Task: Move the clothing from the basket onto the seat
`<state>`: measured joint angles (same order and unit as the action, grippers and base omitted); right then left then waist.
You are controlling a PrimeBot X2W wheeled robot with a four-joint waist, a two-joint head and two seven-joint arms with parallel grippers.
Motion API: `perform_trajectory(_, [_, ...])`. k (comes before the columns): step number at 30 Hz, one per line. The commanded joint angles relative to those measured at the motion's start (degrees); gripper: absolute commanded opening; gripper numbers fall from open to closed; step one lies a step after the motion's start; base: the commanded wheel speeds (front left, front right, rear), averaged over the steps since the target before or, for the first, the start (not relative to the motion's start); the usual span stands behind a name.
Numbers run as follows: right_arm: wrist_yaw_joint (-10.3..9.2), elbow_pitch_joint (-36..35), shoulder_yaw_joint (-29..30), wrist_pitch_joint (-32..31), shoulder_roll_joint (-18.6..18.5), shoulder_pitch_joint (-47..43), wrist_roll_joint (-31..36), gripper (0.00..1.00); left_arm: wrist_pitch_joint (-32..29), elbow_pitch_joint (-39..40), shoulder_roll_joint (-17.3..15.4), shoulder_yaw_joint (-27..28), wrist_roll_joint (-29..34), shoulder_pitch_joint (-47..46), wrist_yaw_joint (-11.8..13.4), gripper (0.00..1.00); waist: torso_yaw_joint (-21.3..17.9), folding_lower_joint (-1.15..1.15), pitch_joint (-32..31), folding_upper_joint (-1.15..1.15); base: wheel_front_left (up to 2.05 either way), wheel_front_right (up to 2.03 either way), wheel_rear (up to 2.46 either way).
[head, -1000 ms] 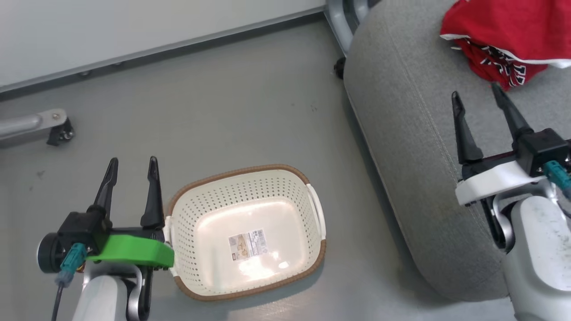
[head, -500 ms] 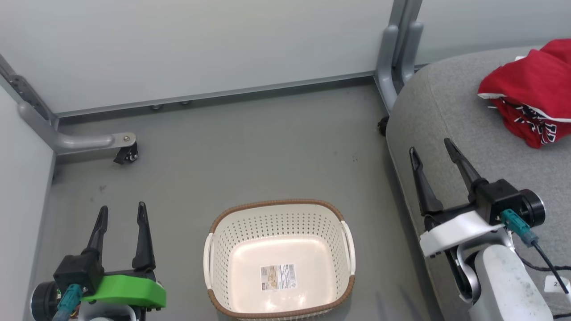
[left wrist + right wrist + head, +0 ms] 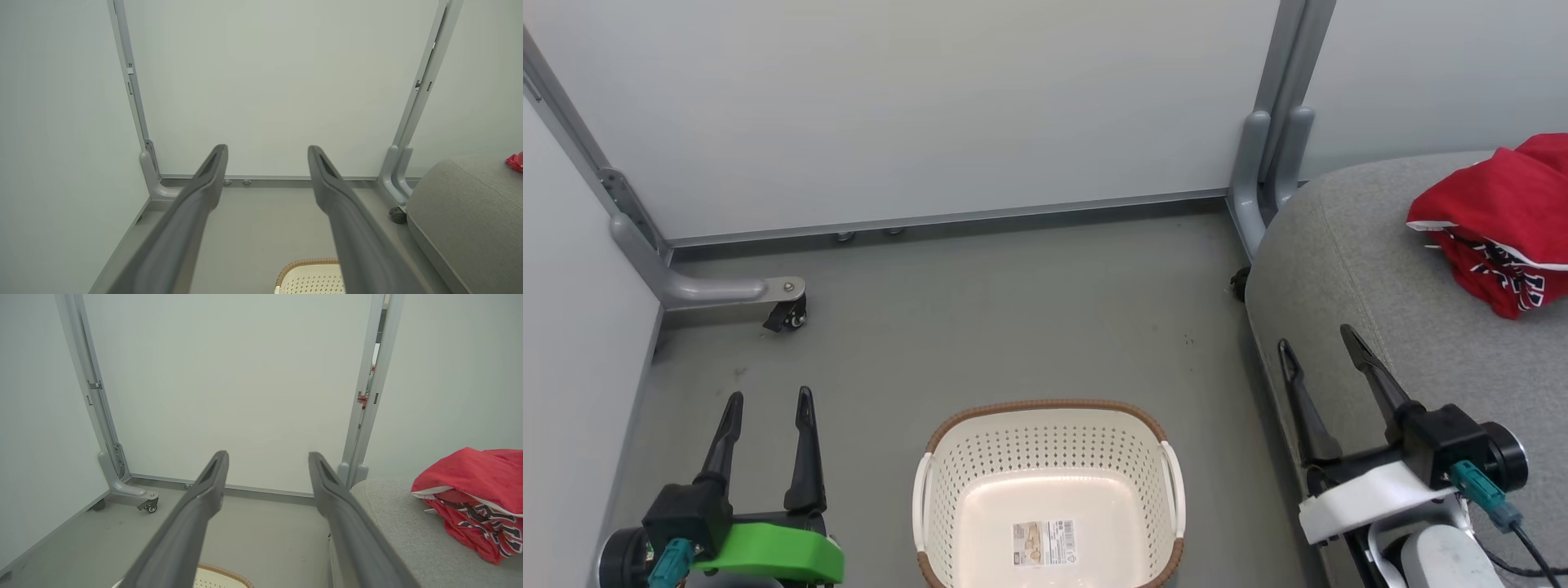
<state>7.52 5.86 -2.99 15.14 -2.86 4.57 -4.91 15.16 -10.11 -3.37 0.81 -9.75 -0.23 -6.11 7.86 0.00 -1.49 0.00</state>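
Basket (image 3: 1045,406) empty on the floor (image 3: 1013,310), clothing (image 3: 1494,204) heaped at the seat's (image 3: 1339,269) far edge: with both jaws spread and holding nothing, we rest the arms clear.

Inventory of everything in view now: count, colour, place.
seat: one, light grey, right side
clothing: two garments, red with white trim, piled on the seat
basket: one, cream with brown rim, on the floor
label: one, pale, on the basket's bottom
panels: three, pale, behind and left
caster feet: two, grey with black wheels, far left and beside the seat's back left edge
left gripper: one, dark fingers on green mount, open, lower left
right gripper: one, dark fingers on white mount, open, above the seat's edge
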Motion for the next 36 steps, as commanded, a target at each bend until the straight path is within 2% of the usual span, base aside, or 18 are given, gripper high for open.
perform_trajectory(1, [-0.06, -0.5, 0.7, 0.0, -0.1, -1.7, -0.4, 1.00, 0.0, 0.2, 0.1, -0.1, 0.3, 1.3, -0.3, 1.00, 0.0, 0.00, -0.2, 0.00, 0.00, 0.00, 0.00])
perform_trajectory(8, [-0.06, -2.4, 2.0, 0.0, -0.1, -5.0, -1.4, 1.00, 0.0, 0.7, 0.2, -0.5, -0.1, 1.9, -0.5, 1.00, -0.4, 0.00, -0.5, 0.00, 0.00, 0.00, 0.00])
perform_trajectory(24, [-0.06, -2.3, 2.5, 0.0, -0.1, -5.3, -1.7, 1.00, 0.0, 0.0, 0.3, -0.1, 1.1, 2.0, -0.5, 1.00, -0.6, 0.00, -0.3, 0.00, 0.00, 0.00, 0.00])
perform_trajectory(25, [0.00, -2.2, 2.4, 0.0, 0.1, -4.9, -1.3, 0.00, 0.0, -0.2, 0.4, -0.4, 0.5, 1.2, -0.5, 0.00, -0.6, 0.00, -0.3, 0.00, 0.00, 0.00, 0.00])
perform_trajectory(28, [0.00, -0.9, 2.3, 0.0, 0.4, -5.4, -1.5, 0.00, -0.1, -1.8, 0.5, -0.5, 0.1, 1.2, -0.5, 0.00, -0.6, 0.00, -0.3, 0.00, 0.00, 0.00, 0.00])
perform_trajectory(36, [0.00, 0.2, 2.8, -2.2, 0.2, -4.7, -10.9, 0.00, -2.7, -2.4, 0.5, 0.5, -8.7, 0.2, -0.6, 0.00, -1.1, 0.00, -0.1, 0.00, 0.00, 0.00, 0.00])
